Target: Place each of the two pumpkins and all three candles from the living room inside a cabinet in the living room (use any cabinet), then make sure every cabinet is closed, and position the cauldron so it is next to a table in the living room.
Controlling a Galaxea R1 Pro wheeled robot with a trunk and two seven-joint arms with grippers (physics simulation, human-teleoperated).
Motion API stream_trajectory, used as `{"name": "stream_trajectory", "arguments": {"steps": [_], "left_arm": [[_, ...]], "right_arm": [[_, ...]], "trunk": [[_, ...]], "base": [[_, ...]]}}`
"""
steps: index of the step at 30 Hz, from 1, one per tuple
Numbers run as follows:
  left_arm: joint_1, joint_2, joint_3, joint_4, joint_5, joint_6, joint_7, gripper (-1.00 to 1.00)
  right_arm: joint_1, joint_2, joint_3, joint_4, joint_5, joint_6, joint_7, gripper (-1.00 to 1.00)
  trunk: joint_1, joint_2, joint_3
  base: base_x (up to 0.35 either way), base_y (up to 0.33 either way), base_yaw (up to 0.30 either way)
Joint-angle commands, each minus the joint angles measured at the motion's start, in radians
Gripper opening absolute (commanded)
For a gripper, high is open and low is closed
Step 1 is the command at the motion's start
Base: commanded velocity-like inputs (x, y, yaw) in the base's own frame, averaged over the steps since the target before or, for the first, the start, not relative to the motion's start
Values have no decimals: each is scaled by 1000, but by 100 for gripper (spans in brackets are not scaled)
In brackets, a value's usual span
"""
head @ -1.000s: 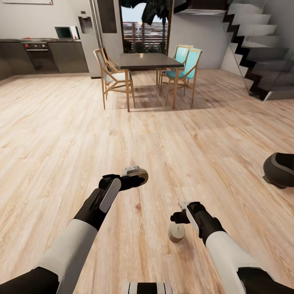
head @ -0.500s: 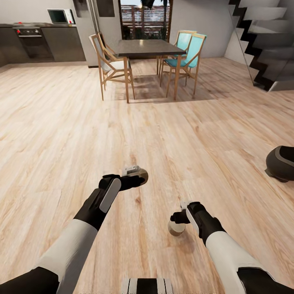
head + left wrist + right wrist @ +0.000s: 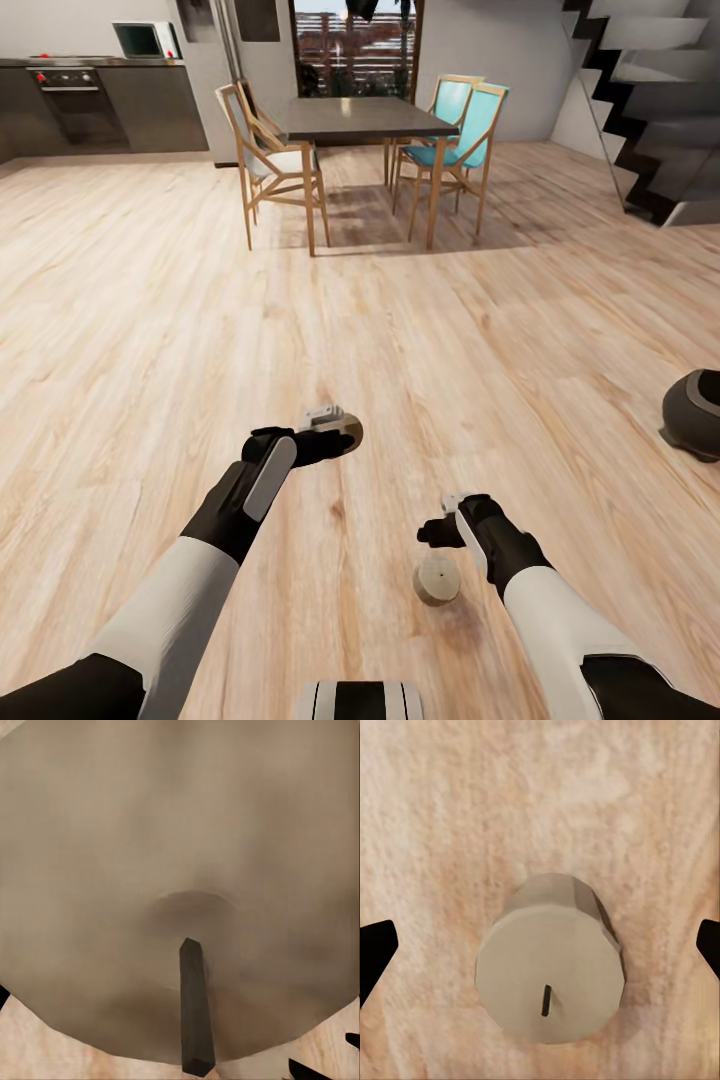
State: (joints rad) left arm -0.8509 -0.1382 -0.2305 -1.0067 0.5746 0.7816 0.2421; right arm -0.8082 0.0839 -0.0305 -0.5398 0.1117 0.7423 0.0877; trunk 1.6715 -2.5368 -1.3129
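Note:
My left gripper (image 3: pixel 338 432) is shut on a beige candle (image 3: pixel 348 437), held low over the wooden floor. The left wrist view has this candle's top and dark wick (image 3: pixel 193 1012) pressed close to the camera. A second candle (image 3: pixel 437 580) rests on the floor just below my right gripper (image 3: pixel 434 531). In the right wrist view this candle (image 3: pixel 551 979) sits wick-up on the floor, between the wide-spread black fingertips (image 3: pixel 375 949) and untouched by them. The black cauldron (image 3: pixel 695 412) sits on the floor at the far right. Pumpkins, cabinet and low table are out of view.
A tall dark dining table (image 3: pixel 365 118) with wooden chairs (image 3: pixel 270 165) and teal chairs (image 3: pixel 462 140) stands ahead. Dark kitchen cupboards (image 3: pixel 100 100) line the back left and a staircase (image 3: pixel 655 110) rises at the back right. Open wood floor lies between.
The candle by my right gripper has come out of the fingers and now lies lower, on the floor. The camera tilted down earlier. My left gripper still holds its candle.

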Motion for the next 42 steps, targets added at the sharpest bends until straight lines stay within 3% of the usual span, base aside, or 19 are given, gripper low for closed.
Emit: {"name": "stream_trajectory", "arguments": {"steps": [1,11,42], "left_arm": [[0,0,-1,-1,11,2,9,-100],[0,0,-1,-4,11,2,8,-100],[0,0,-1,-4,11,2,8,-100]], "right_arm": [[0,1,-3,-2,11,5,9,100],[0,1,-3,-2,11,3,9,100],[0,1,-3,-2,11,2,9,100]], "trunk": [[0,0,-1],[0,0,-1],[14,-8,-121]], "base": [[87,0,0],[16,0,0],[0,0,0]]}}
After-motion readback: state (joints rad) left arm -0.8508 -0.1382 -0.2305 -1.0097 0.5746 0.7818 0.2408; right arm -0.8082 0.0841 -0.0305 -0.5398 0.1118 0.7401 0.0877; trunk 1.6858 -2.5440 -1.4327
